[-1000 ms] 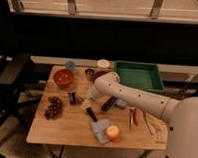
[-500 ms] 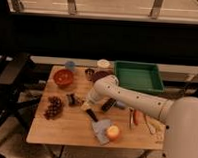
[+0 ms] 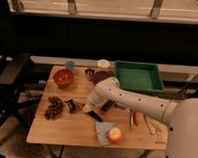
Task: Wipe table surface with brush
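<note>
There it was: the white arm stretched in from the right, and its gripper (image 3: 92,111) sat low over the middle of the rectangular light-brown wooden table surface (image 3: 69,131). The jaws were drawn together. A black part of the hand itself slanted out toward the front right, above the wood. Just left of the gripper we saw a short dark bar (image 3: 71,106), with a bunch of dark grapes (image 3: 53,107) beside it. Further back stood a round red bowl (image 3: 63,77), and the rectangular green tray (image 3: 137,78) sat at the far right corner. Near the front edge, an orange fruit (image 3: 114,134) rested on a grey-blue cloth (image 3: 103,130).
</note>
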Controlling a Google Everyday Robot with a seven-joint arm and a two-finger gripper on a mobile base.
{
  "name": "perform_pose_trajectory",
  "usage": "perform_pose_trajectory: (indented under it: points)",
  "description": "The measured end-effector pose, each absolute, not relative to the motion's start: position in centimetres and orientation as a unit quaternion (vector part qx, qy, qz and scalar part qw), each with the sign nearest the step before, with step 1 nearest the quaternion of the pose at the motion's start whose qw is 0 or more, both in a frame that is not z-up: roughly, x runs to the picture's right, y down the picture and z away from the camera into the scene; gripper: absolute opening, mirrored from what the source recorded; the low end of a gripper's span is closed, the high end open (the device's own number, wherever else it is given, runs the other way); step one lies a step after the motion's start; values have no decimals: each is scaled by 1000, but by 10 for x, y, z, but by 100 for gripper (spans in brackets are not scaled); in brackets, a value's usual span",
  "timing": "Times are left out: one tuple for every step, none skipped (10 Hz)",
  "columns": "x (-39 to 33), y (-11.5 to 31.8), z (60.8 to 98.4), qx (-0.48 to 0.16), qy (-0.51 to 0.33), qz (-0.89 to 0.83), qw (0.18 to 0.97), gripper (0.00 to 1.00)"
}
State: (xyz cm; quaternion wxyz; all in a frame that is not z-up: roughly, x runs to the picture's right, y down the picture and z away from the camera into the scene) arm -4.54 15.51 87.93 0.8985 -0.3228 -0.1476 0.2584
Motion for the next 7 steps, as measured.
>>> perform_pose_trajectory:
  points:
    - [-44,157,878,-323,-146,258,899,0]
    - [-41,158,876,-324,-141,258,899,0]
    - [-38,156,873,-321,-138,258,901,0]
    - [-34,151,869,-315,-132,258,904,0]
    - [-31,144,866,-309,-127,258,906,0]
    - [-26,137,862,-303,-121,257,910,0]
    - [-22,129,861,-297,-114,255,913,0]
